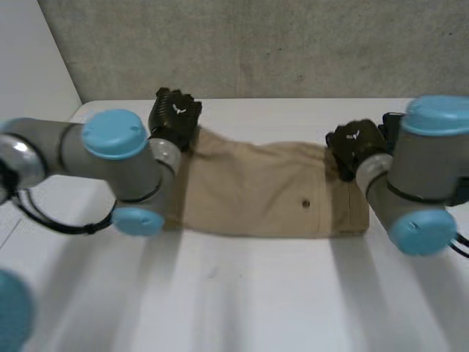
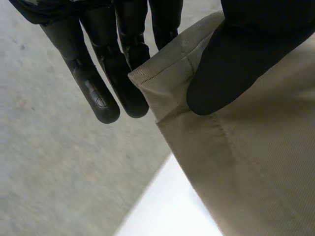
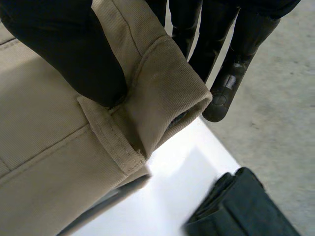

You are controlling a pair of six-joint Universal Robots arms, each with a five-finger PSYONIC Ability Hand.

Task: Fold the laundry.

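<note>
The beige twill garment (image 1: 256, 191) is held up off the white surface (image 1: 256, 293) by both hands, a long band spanning 9 to 3 o'clock. Its small dark button (image 1: 305, 203) sits toward 3 o'clock.

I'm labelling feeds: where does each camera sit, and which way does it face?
Head view: from behind, looking down at a tan twill garment over the white table; left arm and right arm show.
Left wrist view: along the left hand, pinching a hem corner.
Right wrist view: along the right hand, pinching the waistband.
All share the garment.
</note>
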